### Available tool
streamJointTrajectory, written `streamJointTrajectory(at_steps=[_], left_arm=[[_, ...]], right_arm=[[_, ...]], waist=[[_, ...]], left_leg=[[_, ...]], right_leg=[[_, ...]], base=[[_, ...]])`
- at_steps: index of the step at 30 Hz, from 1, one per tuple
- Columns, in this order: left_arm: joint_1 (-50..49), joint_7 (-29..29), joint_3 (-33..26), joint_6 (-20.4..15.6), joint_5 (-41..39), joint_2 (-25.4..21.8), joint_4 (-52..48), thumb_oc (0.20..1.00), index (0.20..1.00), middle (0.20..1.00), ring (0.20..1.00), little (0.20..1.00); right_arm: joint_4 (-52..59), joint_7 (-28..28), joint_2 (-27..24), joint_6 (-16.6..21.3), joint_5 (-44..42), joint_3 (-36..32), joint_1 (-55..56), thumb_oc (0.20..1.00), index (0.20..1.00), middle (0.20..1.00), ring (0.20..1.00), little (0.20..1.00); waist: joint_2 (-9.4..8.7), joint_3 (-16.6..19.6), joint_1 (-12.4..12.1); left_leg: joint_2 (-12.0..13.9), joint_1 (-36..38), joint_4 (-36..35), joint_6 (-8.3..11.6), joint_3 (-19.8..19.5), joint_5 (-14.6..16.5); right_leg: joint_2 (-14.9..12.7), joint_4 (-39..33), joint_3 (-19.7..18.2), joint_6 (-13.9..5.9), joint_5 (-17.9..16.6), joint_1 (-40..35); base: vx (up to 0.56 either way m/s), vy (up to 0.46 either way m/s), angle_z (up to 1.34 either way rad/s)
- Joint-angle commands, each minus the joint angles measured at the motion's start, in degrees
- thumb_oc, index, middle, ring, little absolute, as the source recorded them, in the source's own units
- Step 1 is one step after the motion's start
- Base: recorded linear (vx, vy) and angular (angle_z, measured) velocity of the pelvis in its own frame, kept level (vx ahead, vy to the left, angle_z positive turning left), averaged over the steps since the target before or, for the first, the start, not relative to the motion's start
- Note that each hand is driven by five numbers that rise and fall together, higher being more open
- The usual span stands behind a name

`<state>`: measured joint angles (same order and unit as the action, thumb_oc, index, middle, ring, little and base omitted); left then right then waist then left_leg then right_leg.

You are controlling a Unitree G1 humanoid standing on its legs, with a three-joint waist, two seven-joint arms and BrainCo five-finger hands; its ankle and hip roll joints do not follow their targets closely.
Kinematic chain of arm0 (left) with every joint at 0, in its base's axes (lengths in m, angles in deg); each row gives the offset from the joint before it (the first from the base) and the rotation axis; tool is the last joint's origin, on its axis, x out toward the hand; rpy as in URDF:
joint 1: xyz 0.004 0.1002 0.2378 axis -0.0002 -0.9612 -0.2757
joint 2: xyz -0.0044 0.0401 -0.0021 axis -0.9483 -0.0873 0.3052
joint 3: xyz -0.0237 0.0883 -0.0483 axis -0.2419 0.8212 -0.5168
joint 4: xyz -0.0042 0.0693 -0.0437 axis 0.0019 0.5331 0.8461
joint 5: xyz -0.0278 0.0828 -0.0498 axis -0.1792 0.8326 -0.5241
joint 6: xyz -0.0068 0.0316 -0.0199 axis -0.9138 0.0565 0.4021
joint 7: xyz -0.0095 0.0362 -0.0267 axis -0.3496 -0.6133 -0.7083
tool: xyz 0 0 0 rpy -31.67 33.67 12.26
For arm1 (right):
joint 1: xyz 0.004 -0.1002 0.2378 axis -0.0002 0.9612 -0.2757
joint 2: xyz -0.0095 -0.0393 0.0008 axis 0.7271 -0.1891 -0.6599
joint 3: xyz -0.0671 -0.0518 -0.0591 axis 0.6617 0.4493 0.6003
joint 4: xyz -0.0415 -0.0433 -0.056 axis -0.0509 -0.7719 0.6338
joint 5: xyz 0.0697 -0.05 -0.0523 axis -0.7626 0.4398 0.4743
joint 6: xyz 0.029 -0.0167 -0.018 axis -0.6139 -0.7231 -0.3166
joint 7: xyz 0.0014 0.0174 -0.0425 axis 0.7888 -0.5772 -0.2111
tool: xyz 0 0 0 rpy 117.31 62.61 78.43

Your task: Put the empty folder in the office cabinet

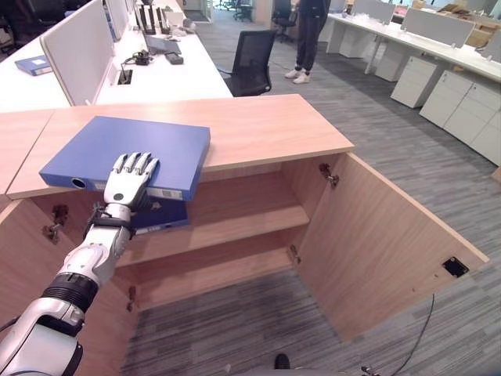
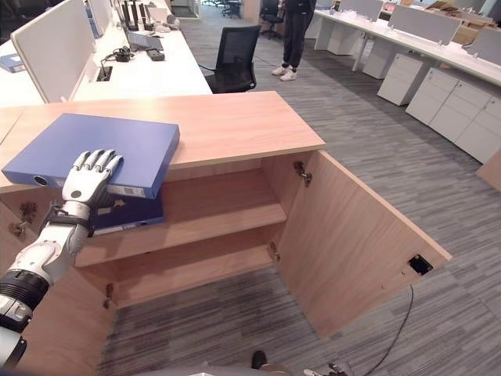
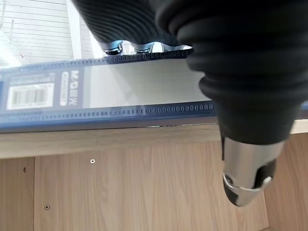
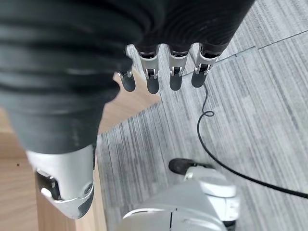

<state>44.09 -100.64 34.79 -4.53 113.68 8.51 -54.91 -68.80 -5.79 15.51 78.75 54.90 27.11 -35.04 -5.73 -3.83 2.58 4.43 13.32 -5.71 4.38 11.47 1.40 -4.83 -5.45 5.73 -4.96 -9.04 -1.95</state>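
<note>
A blue folder (image 1: 125, 149) lies flat on the wooden cabinet top (image 1: 266, 125), its labelled spine (image 3: 144, 91) overhanging the front edge. My left hand (image 1: 129, 176) reaches up from below. Its fingers lie fairly straight on the folder's top near the spine, while the thumb (image 3: 248, 178) hangs apart beneath, in front of the cabinet's inside. The cabinet's right door (image 1: 376, 243) stands wide open, showing two shelves. A second blue folder (image 1: 160, 215) rests on the upper shelf (image 1: 243, 215) just under my left hand. My right hand (image 4: 161, 72) hangs over the grey carpet, fingers relaxed and holding nothing.
Behind the cabinet stands a white desk (image 1: 164, 74) with divider panels and small items. A black office chair (image 1: 250, 59) sits at its end, and a person (image 1: 309, 35) stands further back. White drawer units (image 1: 462, 102) line the right side beyond grey carpet.
</note>
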Motion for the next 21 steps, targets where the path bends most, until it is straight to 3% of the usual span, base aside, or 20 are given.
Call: streamJointTrajectory(at_steps=[1,16,21], left_arm=[[9.26,-0.44,-0.46,0.9,-2.02,-2.12,4.35,0.2,0.2,0.2,0.2,0.2],[9.38,-0.1,-0.68,0.54,-1.82,-0.8,1.39,0.2,0.2,0.2,0.2,0.2],[10.2,0.03,-2.49,-0.07,-2.82,-1.85,-4.27,0.2,0.2,0.2,0.2,0.2]], right_arm=[[-1.31,-0.42,-1.99,0.93,-0.39,0.7,-3.84,1.0,1.0,1.0,1.0,1.0],[-0.8,-0.23,-2.14,1.09,-0.55,0.73,-4.13,1.0,1.0,1.0,1.0,1.0],[-0.74,-0.01,-1.83,0.68,-0.44,0.5,-4.34,1.0,1.0,1.0,1.0,1.0]], waist=[[2.21,-2.56,0.19],[3.09,-2.08,0.42],[3.79,-1.6,0.04]], left_leg=[[1.13,-0.16,0.71,0.98,-1.98,4.15],[0.5,0.49,0.71,0.62,-2.53,4.55],[0.54,0.39,0.71,0.61,-3.08,4.33]], right_leg=[[-2.96,2.1,-0.17,-6.62,8.24,-5.32],[-3.49,2.19,0.06,-6.47,8.66,-6.13],[-3.65,2.66,0.61,-6.35,9.11,-6.4]], base=[[0.01,0.025,-0.07],[0.0,0.005,0.0],[-0.01,-0.011,0.03]])
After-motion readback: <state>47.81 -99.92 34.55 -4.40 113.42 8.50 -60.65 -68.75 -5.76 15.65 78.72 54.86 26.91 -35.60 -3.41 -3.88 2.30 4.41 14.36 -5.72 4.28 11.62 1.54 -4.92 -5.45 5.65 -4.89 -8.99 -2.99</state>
